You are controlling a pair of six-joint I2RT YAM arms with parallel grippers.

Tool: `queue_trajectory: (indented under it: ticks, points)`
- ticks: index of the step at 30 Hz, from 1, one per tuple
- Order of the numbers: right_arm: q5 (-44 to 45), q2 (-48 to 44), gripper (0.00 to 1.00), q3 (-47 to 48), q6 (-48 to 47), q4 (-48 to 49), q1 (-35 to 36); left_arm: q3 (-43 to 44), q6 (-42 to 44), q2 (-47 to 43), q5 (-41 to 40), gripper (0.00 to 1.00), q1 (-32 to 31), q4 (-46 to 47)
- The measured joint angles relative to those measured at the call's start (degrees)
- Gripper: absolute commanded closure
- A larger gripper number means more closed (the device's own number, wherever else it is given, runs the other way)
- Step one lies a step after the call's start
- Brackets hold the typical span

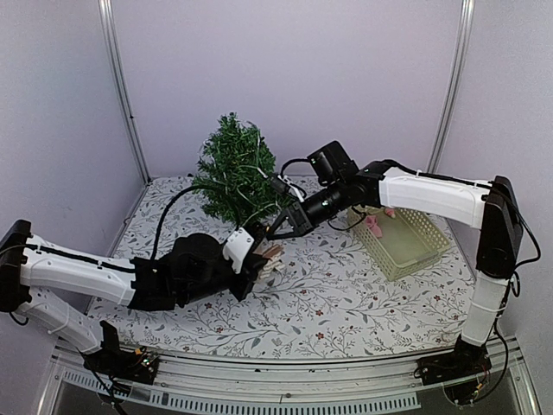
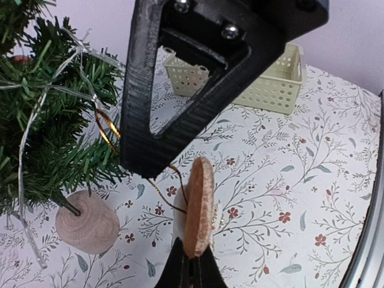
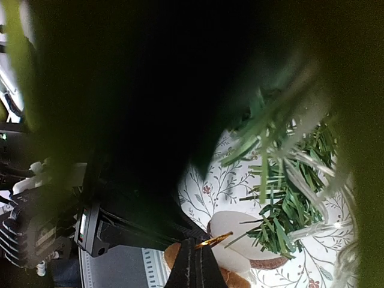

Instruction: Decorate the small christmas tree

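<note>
Green, bristly small christmas tree (image 1: 235,169) stands back-left on the table (image 1: 346,298), probably light and tippy; hold its base (image 2: 87,222). Left gripper (image 2: 191,261) pinches a wooden ornament (image 2: 199,204); right gripper (image 3: 197,252) pinches its gold thread (image 3: 213,240).

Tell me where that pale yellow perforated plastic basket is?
In the overhead view the pale yellow basket sits on the right of the flower-patterned table, right of the small green bristly christmas tree, close by the right arm.
</note>
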Motion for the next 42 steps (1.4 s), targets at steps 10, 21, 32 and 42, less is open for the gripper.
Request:
queue_trajectory:
  ticks: [10,21,32,42]
  points:
    - [5.0,0.0,0.98,-0.9,-1.0,-0.7,0.0,-0.2,-1.3,0.0,-1.5,1.00,0.0,-1.2]
    - [7.2,-0.9,1.00,-1.8,-1.6,0.2,0.0,-0.2,-1.5,0.2,-3.4,1.00,0.0,-1.5]
    - [7.0,-5.5,1.00,-5.3,-1.9,3.8,0.2,-1.5,-1.0,-2.3,-5.3,1.00,-0.1,0.8]
    - [11.7,-3.2,1.00,-2.0,-1.5,0.5,0.5,-0.9,-1.0,0.3,-6.3,1.00,0.0,1.0]
